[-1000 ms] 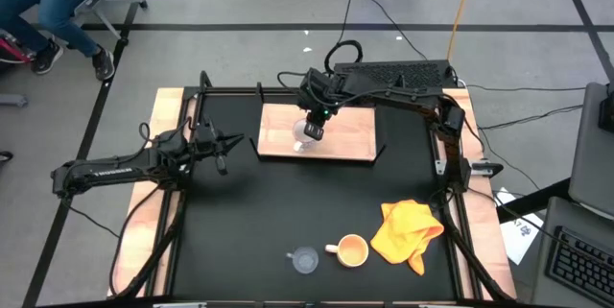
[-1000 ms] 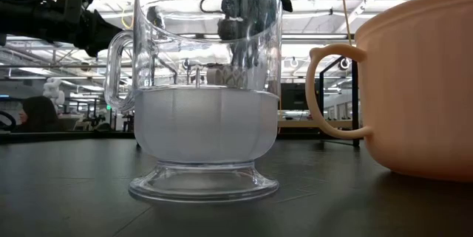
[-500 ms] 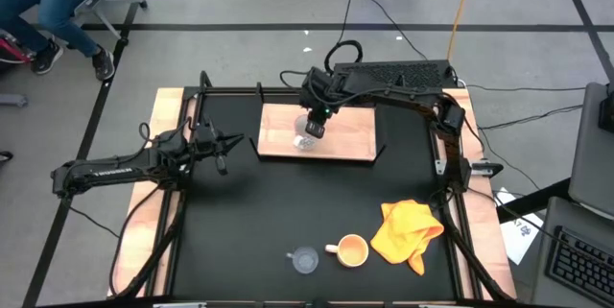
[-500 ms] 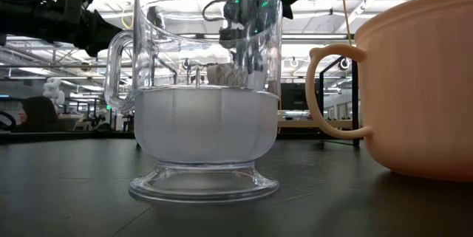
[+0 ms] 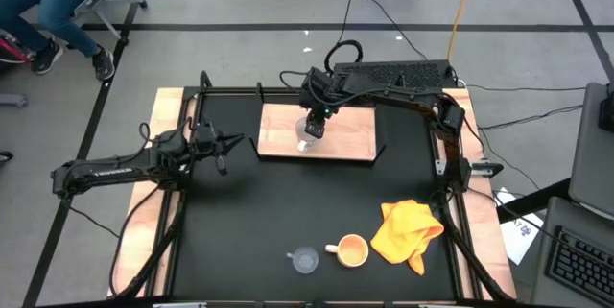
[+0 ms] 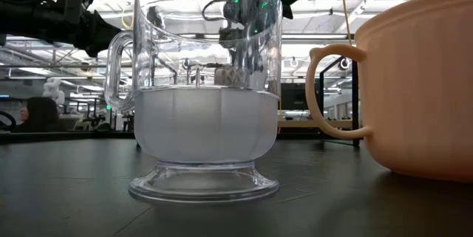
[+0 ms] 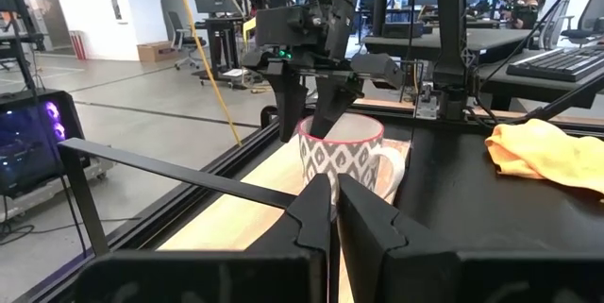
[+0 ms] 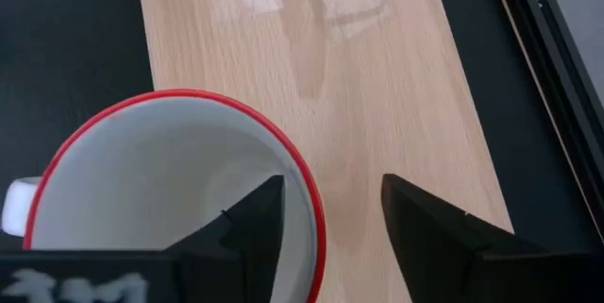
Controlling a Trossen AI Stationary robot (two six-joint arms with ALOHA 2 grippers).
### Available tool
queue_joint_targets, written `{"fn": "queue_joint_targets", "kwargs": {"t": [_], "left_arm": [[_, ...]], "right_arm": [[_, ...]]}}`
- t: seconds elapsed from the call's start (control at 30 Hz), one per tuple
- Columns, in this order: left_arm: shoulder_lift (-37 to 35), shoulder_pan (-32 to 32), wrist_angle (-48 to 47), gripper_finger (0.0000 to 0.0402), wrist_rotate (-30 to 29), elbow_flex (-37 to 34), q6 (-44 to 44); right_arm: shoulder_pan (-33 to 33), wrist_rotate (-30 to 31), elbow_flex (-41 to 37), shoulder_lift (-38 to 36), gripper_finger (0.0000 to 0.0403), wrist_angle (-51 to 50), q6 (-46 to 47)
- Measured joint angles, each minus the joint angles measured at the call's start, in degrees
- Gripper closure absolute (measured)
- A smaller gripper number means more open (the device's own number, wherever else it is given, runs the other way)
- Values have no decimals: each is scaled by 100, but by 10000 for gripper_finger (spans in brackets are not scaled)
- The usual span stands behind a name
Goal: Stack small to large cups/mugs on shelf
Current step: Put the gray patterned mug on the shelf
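Right gripper (image 5: 309, 132) sits above the white mug (image 7: 345, 159), jaws spread — one finger (image 8: 247, 218) inside the red rim, the other outside, neither pressing the wall. Mug stands upright on the shelf (image 5: 355, 135), upper centre of the high view. Left gripper (image 5: 233, 142) closed, empty, at left centre. Glass cup (image 5: 304, 260) and orange-yellow mug (image 5: 351, 249) side by side at bottom centre — yellow cloth (image 5: 405, 233) just right of them.

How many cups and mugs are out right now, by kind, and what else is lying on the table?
White patterned mug, on the shelf: 1
Orange-yellow mug: 1
Clear glass cup: 1
Orange-yellow cloth: 1
Total: 4 things, 3 of them cups or mugs.
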Motion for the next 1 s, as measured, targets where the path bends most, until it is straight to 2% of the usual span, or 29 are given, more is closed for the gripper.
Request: {"fn": "queue_joint_targets", "kwargs": {"t": [0.23,0.57,0.73,0.9,1.0], "left_arm": [[1,-2,-1,378,0,1,0],[0,-2,2,378,-3,1,2],[-1,-2,2,378,-5,0,2],[-1,-2,11,378,-5,0,2],[-1,0,13,378,-8,2,0]], "right_arm": [[17,-1,0,-322,216,70,-6],[52,-1,11,-1646,226,74,16],[204,-3,11,-2216,275,-185,-89],[419,4,-274,-2792,377,-300,-178],[610,10,-762,-3210,393,-144,-258]]}}
